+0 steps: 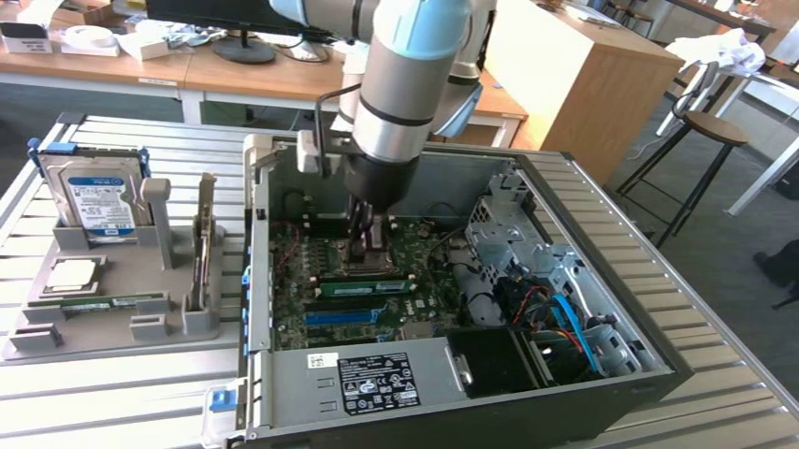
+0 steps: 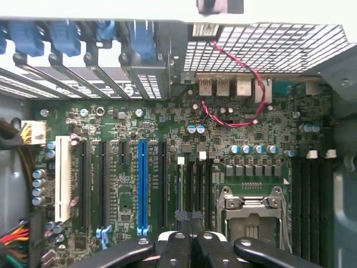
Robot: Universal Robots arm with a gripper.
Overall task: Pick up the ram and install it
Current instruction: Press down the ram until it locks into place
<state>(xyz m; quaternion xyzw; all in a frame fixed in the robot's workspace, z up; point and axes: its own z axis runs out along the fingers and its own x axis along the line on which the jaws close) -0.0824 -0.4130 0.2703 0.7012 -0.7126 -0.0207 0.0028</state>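
My gripper (image 1: 370,258) hangs inside the open computer case (image 1: 587,201), low over the motherboard (image 2: 167,128) next to the CPU socket (image 2: 252,215). Its two black fingertips (image 2: 183,219) are pressed together and nothing shows between them. In the exterior view, a green ram stick (image 1: 365,286) stands on edge in a motherboard slot just in front of the gripper, between it and the long blue slot (image 1: 343,316). Another thin green ram stick (image 1: 100,301) lies flat in the grey holder (image 1: 112,281) on the exterior view's left, far from the gripper.
The grey holder also carries an upright hard drive (image 1: 100,192) and an upright expansion card (image 1: 204,245). Several black slots and the blue slot (image 2: 142,184) run across the board. Red wires (image 2: 234,120) and the case's rear wall are well clear of the gripper. A stool (image 1: 712,131) stands at the exterior view's right.
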